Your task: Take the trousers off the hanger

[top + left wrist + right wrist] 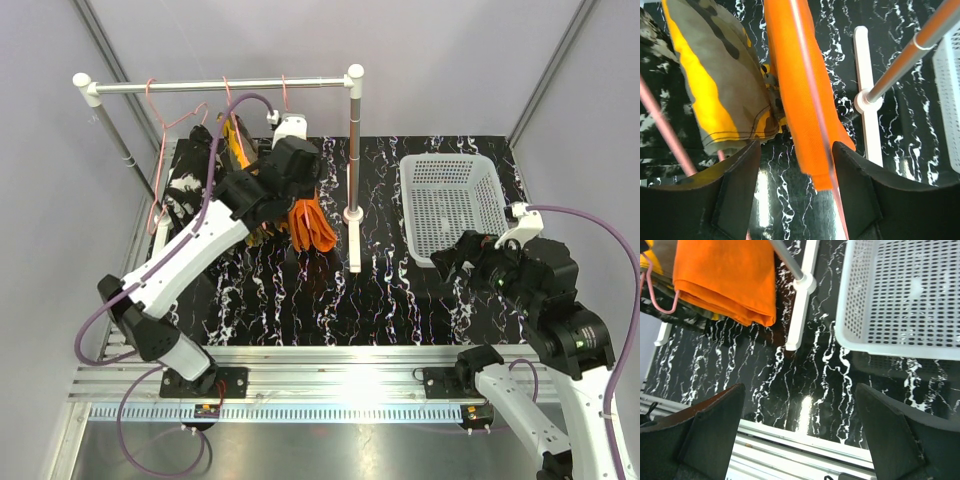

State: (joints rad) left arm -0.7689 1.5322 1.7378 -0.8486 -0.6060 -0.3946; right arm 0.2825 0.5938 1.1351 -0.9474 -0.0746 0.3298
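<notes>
Three pairs of trousers hang on pink hangers [165, 120] from the rack's rail [220, 86]. The plain orange trousers [312, 228] hang nearest the post, the camouflage pair [236, 143] in the middle, the black speckled pair [183, 190] at the left. My left gripper [796, 162] is at the orange trousers [795, 80]: their lower end and the pink hanger bar [816, 115] lie between the jaws, close to the right finger [860, 175], with a gap on the left side. Camouflage cloth [720, 80] hangs just left. My right gripper [800, 412] stands open over the table, holding nothing.
A white mesh basket [450, 200] stands at the right of the black marbled mat, beside my right gripper [450, 258]. The rack's upright post [354, 150] and white foot [354, 245] stand between the trousers and the basket. Grey walls close in both sides.
</notes>
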